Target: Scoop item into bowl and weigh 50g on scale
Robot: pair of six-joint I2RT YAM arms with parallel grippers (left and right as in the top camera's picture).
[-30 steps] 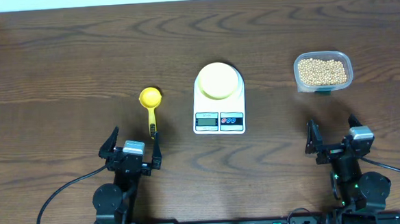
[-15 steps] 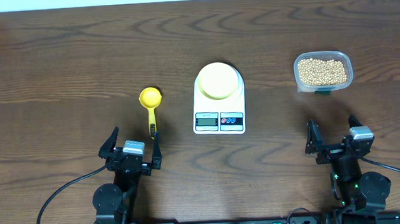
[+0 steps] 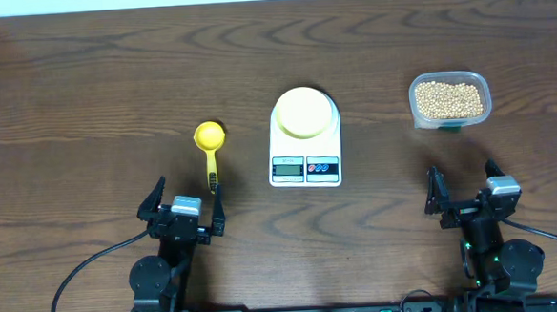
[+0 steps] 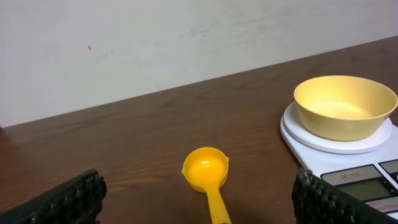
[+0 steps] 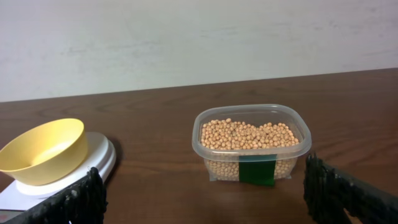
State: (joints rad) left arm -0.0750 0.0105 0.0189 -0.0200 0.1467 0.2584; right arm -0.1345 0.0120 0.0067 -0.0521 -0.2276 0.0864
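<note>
Nothing is scooped yet: the beans (image 3: 448, 99) fill the clear tub (image 5: 286, 163) at the right, and the bowl (image 3: 304, 111) sits empty on the scale (image 3: 305, 167). The left tool (image 3: 188, 186) and right tool (image 3: 460, 170) both gape wide, holding nothing. The yellow scoop (image 4: 206, 169) lies on the surface just ahead of the left tool, so I would pinch its handle near the free end, square across, keeping the cup level
</note>
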